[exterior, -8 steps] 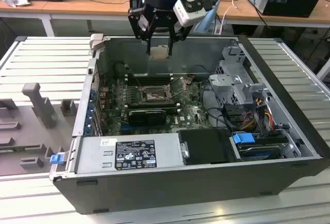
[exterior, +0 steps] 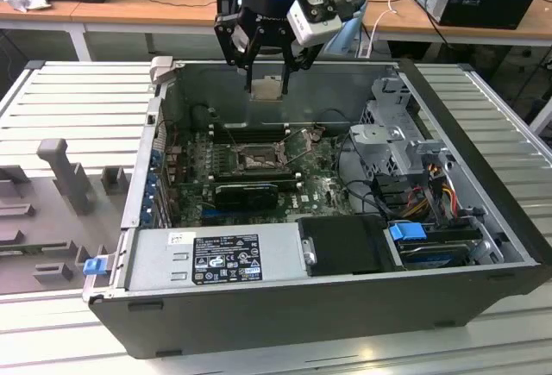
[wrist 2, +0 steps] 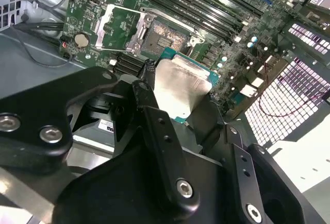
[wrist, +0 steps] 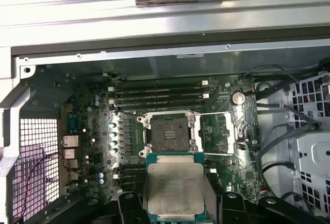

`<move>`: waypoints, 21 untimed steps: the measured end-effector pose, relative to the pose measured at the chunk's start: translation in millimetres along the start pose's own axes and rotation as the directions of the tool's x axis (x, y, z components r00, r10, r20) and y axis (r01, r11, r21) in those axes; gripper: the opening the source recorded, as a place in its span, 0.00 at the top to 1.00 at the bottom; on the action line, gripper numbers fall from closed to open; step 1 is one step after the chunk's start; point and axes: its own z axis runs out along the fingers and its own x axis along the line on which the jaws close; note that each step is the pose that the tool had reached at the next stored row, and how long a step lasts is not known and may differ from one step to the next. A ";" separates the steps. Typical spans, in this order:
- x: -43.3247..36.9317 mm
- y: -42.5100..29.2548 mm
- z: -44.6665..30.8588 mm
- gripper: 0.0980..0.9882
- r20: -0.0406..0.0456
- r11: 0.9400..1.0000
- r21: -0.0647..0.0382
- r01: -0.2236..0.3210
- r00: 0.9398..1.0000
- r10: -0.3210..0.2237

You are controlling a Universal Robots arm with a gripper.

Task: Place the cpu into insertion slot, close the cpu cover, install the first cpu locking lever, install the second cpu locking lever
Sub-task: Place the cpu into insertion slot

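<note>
While gripper hangs over case, fingers clamp cpu.
Below fingertips, well apart: insertion slot, edges parallel w/ cpu.

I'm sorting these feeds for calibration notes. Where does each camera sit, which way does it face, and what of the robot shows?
Exterior view: off the arm, raised, looking down into the open computer case; shows the hand gripping the cpu.
First wrist view: on the arm, facing the motherboard and empty insertion slot; black fingers flank the cpu.
Second wrist view: on the arm, looking obliquely along the fingers toward the motherboard.
Shared: both wrist views show the held cpu and the insertion slot.
</note>
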 end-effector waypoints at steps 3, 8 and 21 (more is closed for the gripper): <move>0.0 -0.1 0.2 0.52 0.000 1.000 0.000 -0.003 1.000 0.003; 0.0 -0.1 0.7 0.52 0.003 0.999 0.000 -0.034 0.999 0.034; 0.0 -0.1 1.0 0.52 0.008 0.996 -0.001 -0.088 0.996 0.088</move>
